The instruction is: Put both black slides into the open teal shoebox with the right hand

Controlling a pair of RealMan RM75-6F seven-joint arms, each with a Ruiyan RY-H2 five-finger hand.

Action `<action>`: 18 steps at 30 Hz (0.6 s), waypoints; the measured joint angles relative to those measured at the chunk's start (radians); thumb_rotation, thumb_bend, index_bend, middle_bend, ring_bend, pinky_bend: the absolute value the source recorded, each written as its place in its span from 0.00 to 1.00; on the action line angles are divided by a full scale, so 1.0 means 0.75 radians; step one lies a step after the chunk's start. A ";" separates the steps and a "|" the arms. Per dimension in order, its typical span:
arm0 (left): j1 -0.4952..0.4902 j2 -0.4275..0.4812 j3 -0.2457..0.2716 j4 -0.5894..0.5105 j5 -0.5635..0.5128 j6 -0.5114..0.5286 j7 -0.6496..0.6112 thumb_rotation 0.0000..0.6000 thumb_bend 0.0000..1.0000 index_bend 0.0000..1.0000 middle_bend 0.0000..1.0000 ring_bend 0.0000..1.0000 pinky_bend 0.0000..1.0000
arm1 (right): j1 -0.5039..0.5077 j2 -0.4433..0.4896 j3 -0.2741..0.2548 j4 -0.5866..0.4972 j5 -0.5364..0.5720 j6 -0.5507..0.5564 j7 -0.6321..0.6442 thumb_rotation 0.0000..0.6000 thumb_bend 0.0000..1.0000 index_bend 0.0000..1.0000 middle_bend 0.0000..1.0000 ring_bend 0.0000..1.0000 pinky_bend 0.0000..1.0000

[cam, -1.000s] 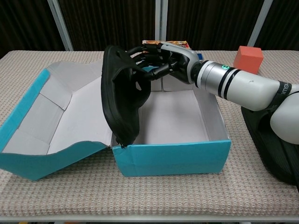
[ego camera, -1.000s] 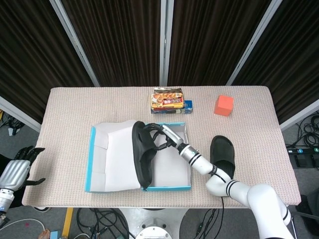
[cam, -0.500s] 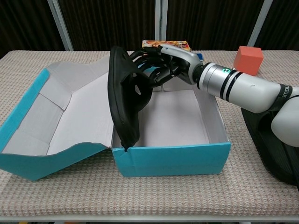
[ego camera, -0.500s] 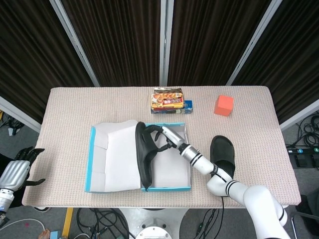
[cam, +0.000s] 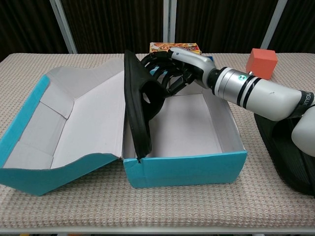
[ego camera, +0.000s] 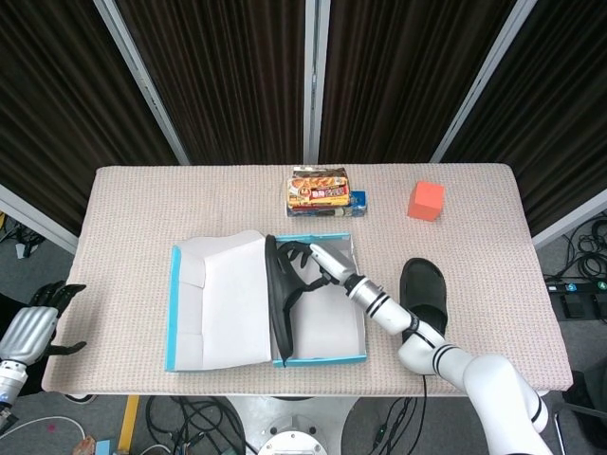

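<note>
One black slide (ego camera: 279, 294) (cam: 139, 105) stands on its edge against the left inner wall of the open teal shoebox (ego camera: 327, 358) (cam: 187, 168). My right hand (ego camera: 315, 261) (cam: 173, 69) has its fingers hooked in the slide's strap and holds it. The second black slide (ego camera: 423, 293) (cam: 290, 160) lies flat on the table to the right of the box. The box lid (ego camera: 213, 303) (cam: 69, 123) is folded open to the left. My left hand (ego camera: 33, 322) hangs off the table's left front edge, holding nothing.
A snack packet (ego camera: 322, 192) (cam: 175, 47) lies behind the box. An orange cube (ego camera: 426, 200) (cam: 261, 62) sits at the back right. Dark curtains close off the back of the table.
My right hand has carried the slide to the right and turned it more upright, so it now stands inside the box's left wall. The box and lid have shifted slightly.
</note>
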 measured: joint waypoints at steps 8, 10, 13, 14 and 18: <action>0.001 -0.008 0.003 0.023 0.000 -0.002 -0.019 1.00 0.13 0.10 0.11 0.00 0.04 | -0.003 -0.033 -0.021 0.070 -0.017 0.029 -0.139 1.00 0.22 0.46 0.45 0.34 0.47; 0.001 -0.010 0.003 0.029 0.000 -0.004 -0.024 1.00 0.13 0.10 0.11 0.00 0.04 | -0.003 -0.042 -0.027 0.089 -0.022 0.032 -0.161 1.00 0.22 0.46 0.45 0.34 0.47; 0.001 -0.014 0.005 0.037 0.000 -0.006 -0.031 1.00 0.13 0.10 0.11 0.00 0.04 | -0.001 -0.051 -0.033 0.110 -0.026 0.034 -0.191 1.00 0.22 0.46 0.45 0.34 0.47; 0.001 -0.016 0.005 0.040 0.000 -0.006 -0.033 1.00 0.13 0.10 0.11 0.00 0.04 | -0.001 -0.054 -0.034 0.114 -0.026 0.035 -0.200 1.00 0.23 0.47 0.45 0.34 0.47; 0.000 -0.019 0.006 0.045 0.001 -0.008 -0.037 1.00 0.13 0.10 0.11 0.00 0.04 | -0.001 -0.060 -0.036 0.126 -0.028 0.047 -0.238 1.00 0.23 0.46 0.45 0.34 0.47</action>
